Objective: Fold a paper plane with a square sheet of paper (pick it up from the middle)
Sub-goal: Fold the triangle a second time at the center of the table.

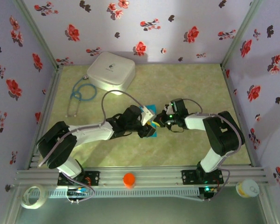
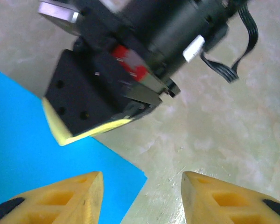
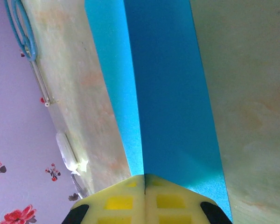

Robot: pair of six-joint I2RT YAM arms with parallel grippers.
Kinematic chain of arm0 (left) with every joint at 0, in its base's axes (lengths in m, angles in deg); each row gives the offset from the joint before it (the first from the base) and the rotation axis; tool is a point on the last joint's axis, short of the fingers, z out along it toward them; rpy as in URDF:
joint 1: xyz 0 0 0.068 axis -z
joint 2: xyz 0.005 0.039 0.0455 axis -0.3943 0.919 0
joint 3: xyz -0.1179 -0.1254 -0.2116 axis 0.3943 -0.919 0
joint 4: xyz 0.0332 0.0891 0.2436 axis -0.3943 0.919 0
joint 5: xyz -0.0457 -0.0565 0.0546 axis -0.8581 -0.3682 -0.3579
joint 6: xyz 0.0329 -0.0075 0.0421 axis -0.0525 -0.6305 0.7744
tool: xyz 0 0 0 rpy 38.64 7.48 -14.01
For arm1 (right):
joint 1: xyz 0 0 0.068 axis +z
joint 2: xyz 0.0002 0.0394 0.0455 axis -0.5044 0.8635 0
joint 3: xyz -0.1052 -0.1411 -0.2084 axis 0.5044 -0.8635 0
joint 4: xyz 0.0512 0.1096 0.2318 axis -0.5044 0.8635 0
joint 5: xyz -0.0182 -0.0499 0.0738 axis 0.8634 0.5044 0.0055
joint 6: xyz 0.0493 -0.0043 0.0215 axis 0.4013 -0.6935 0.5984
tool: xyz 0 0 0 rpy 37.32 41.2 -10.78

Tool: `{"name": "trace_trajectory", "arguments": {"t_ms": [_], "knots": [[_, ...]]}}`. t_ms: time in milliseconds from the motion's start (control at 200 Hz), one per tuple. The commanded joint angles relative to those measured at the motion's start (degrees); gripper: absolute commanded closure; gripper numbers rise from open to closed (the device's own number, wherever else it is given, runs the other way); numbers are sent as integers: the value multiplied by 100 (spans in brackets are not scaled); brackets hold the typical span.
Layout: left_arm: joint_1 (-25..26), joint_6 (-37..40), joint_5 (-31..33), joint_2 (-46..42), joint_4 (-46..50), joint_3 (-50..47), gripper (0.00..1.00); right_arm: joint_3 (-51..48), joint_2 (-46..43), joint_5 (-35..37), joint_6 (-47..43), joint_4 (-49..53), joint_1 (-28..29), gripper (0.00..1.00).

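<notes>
The square sheet of paper (image 3: pixel 168 93) looked thin, smooth and matt, with one sharp crease parting a paler face from a deeper blue one. The right gripper (image 3: pixel 144 179) had matt yellow moulded pads (image 3: pixel 172 200) with shallow recesses, and the left gripper (image 2: pixel 141 179) matched it. The table (image 2: pixel 233 130) wore a mottled covering with a faint sheen. The white rounded box (image 1: pixel 111 70) was smooth, glossy plastic. The front rail (image 1: pixel 149 173) was bare ribbed metal, and the walls (image 1: pixel 177 42) were matt and flower-printed.
</notes>
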Motion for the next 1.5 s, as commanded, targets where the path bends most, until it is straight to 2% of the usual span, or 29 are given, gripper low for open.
{"name": "trace_trajectory", "arguments": {"t_ms": [0, 110, 380, 510, 830, 925, 1030, 1260, 1380, 1495], "knots": [[139, 619, 684, -99, -75, -152, 51, 173, 15, -57, -169, 304, 16, 100], [345, 829, 933, -93, -69, -212, 43, 197, 25, -81, -177, 320, 15, 100], [679, 971, 1744, 198, -107, -117, 38, 199, -14, -73, -169, 345, 13, 99], [808, 1065, 2207, 474, 64, 108, 37, 195, 20, -93, -169, 338, 18, 98], [908, 1165, 2573, 907, 281, 501, 38, 204, 18, -84, -169, 360, 13, 97], [926, 1175, 2639, 995, 363, 591, 42, 205, 11, -75, -168, 372, 17, 96], [935, 1165, 2652, 1016, 466, 618, 50, 206, -1, -73, -169, 378, 13, 93], [915, 1006, 2547, 817, 413, 488, 81, 195, -90, -18, -194, 466, 2, 86], [810, 809, 2143, 745, 429, 482, 92, 163, -192, 39, -214, 521, -33, 82], [570, 491, 1490, 662, 430, 460, 98, 125, -407, 260, -287, 747, -93, 72]]}}
